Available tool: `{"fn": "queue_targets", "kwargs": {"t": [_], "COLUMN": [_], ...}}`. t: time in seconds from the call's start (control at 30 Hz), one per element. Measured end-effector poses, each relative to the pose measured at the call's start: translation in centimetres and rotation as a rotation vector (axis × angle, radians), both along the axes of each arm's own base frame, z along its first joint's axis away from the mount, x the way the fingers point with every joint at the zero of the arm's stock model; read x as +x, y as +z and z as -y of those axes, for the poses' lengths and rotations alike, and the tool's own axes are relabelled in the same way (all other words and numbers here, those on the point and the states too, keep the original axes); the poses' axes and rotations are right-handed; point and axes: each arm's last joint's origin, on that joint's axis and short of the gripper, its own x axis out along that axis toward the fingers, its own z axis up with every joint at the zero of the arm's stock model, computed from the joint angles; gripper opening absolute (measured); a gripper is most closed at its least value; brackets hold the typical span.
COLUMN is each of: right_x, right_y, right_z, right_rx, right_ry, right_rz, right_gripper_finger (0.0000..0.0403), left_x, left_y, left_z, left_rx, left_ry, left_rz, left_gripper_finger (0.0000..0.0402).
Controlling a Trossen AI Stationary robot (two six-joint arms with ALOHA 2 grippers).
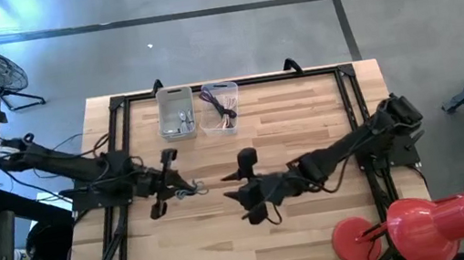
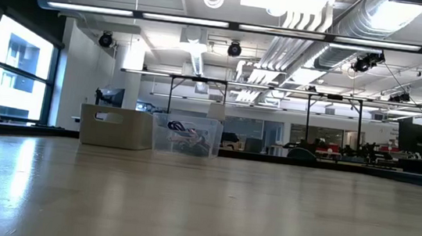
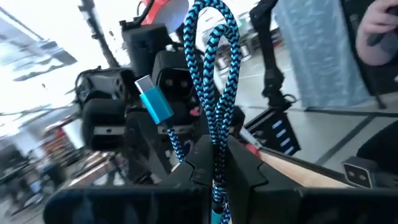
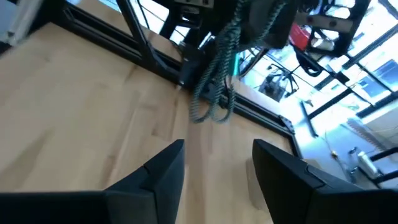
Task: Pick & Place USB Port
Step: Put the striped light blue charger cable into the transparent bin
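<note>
A blue-and-black braided USB cable (image 3: 214, 74) with a turquoise plug (image 3: 152, 102) is bundled in loops. My left gripper (image 1: 175, 183) is shut on it over the table's middle left. My right gripper (image 1: 240, 198) stands open just to the right of it, pointing at the cable (image 4: 214, 74), with nothing between its fingers (image 4: 168, 171). The gap between the two grippers is small. The low view shows neither gripper nor cable. My left gripper pinches the bundle's gathered strands (image 3: 217, 158) between its two fingers, several strands at once. The fingers come about level from the table's left. The loops and the plug end stick out past the fingertips. The loops (image 4: 211, 112) droop, clear of the table.
At the far edge stand a white bin (image 1: 176, 112) and a clear bin (image 1: 220, 109) with cables in it. Black frame rails (image 1: 119, 147) run along the table's sides. A red lamp-like object (image 1: 430, 222) sits at the near right corner. A person's hand (image 3: 379, 31) shows beyond the table.
</note>
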Motion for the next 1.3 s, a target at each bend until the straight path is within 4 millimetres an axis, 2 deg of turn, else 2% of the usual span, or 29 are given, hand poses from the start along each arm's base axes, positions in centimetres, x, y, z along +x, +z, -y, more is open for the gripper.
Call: {"fn": "queue_targets", "kwargs": {"t": [0.27,0.73,1.03,1.13,1.2,1.27,1.3], "right_x": [1.9,2.7,2.9,2.9,2.9,2.9,2.9], "right_y": [-0.8,-1.0,-1.1,-1.3,-1.4,-1.5,-1.5], "right_z": [1.7,4.0,4.8,5.0,5.1,5.3,5.4], "right_rx": [0.018,0.068,0.094,0.098,0.094,0.088,0.079], "right_ry": [0.08,0.12,0.164,0.155,0.143,0.125,0.122], "right_rz": [0.026,0.014,0.001,-0.018,-0.032,-0.038,-0.043], "right_gripper_finger": [0.0181,0.0181,0.0178,0.015,0.0107,0.0044,0.003], "left_x": [2.1,4.6,6.1,6.7,6.9,7.0,7.0], "left_y": [-1.0,-2.5,-2.5,-2.5,-2.5,-2.5,-2.5], "left_z": [-1.1,-2.4,-3.1,-3.2,-3.2,-3.2,-3.2], "left_rx": [0.019,0.019,0.019,0.021,0.021,0.02,0.019], "left_ry": [-0.111,-0.134,-0.125,-0.132,-0.129,-0.129,-0.125], "left_rz": [0.012,0.028,0.021,0.014,0.006,0.002,-0.002], "left_gripper_finger": [0.0011,0.0011,0.0011,0.0011,0.0011,0.0011,0.0011]}}
